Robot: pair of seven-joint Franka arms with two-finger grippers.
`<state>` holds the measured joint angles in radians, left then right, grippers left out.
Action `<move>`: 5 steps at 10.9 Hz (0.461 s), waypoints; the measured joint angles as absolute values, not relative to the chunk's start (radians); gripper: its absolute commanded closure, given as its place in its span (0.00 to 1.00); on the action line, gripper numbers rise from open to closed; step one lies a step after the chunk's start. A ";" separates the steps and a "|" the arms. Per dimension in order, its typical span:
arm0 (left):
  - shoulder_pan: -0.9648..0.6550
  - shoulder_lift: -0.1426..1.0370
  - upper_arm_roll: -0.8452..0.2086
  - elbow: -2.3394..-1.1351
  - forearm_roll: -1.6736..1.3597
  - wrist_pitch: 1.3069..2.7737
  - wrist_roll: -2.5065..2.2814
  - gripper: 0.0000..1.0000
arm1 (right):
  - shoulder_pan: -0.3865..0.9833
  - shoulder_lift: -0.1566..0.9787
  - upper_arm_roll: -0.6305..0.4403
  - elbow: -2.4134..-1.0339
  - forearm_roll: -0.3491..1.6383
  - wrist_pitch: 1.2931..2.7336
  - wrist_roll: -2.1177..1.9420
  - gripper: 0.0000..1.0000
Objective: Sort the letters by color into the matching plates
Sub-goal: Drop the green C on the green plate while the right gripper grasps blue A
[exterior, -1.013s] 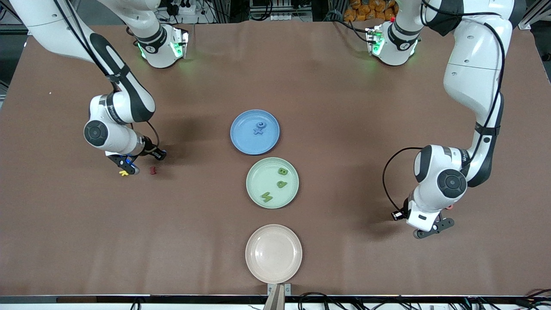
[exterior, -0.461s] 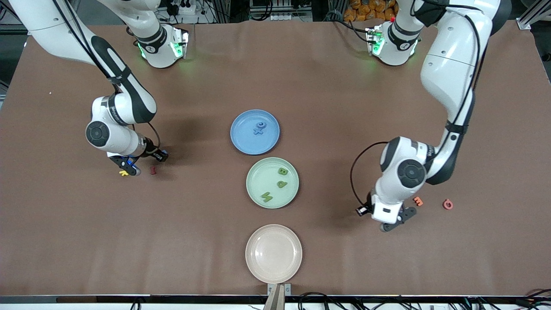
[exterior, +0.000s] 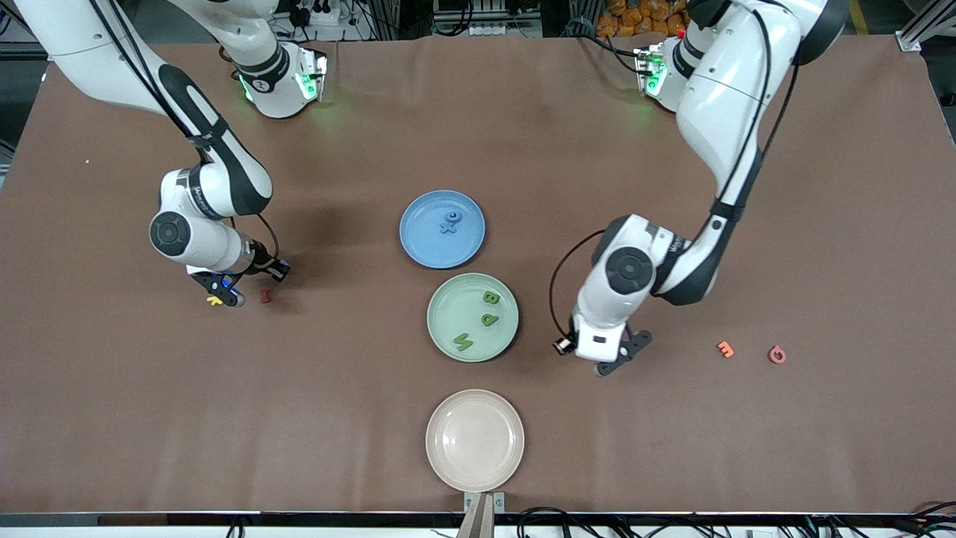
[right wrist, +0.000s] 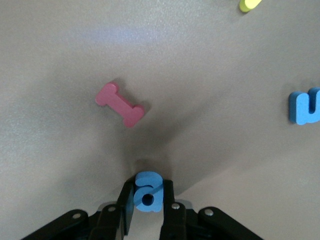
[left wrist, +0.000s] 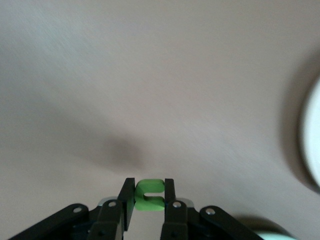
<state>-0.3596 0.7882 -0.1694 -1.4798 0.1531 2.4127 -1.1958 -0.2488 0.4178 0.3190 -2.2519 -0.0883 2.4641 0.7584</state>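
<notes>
My left gripper is shut on a green letter and is over the bare table beside the mint green plate, toward the left arm's end. That plate holds three green letters. The blue plate holds two blue letters. My right gripper is shut on a blue letter, low over the table at the right arm's end. Another blue letter lies on the table near it; the right arm hides it in the front view.
A yellow letter and a dark red letter lie by the right gripper. An orange letter and a pink letter lie at the left arm's end. A beige-pink plate sits nearest the front camera.
The left arm has swept from its end of the table toward the green plate with the green letter, uncovering the orange and pink letters. The right arm has barely moved.
</notes>
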 measured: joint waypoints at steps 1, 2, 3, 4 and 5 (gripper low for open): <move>-0.390 0.788 -0.169 -1.461 0.153 2.415 -1.242 1.00 | -0.249 0.418 0.319 -2.250 -0.088 2.462 0.758 1.00; -0.420 0.787 -0.169 -1.442 0.153 2.422 -1.283 1.00 | -0.249 0.420 0.329 -2.248 -0.089 2.457 0.758 1.00; -0.453 0.787 -0.169 -1.434 0.153 2.447 -1.320 1.00 | -0.249 0.421 0.351 -2.236 -0.089 2.421 0.760 1.00; -0.489 0.788 -0.167 -1.434 0.153 2.490 -1.359 1.00 | -0.249 0.421 0.380 -2.205 -0.089 2.347 0.773 1.00; -0.525 0.789 -0.164 -1.435 0.153 2.530 -1.389 1.00 | -0.248 0.420 0.413 -2.148 -0.089 2.248 0.782 1.00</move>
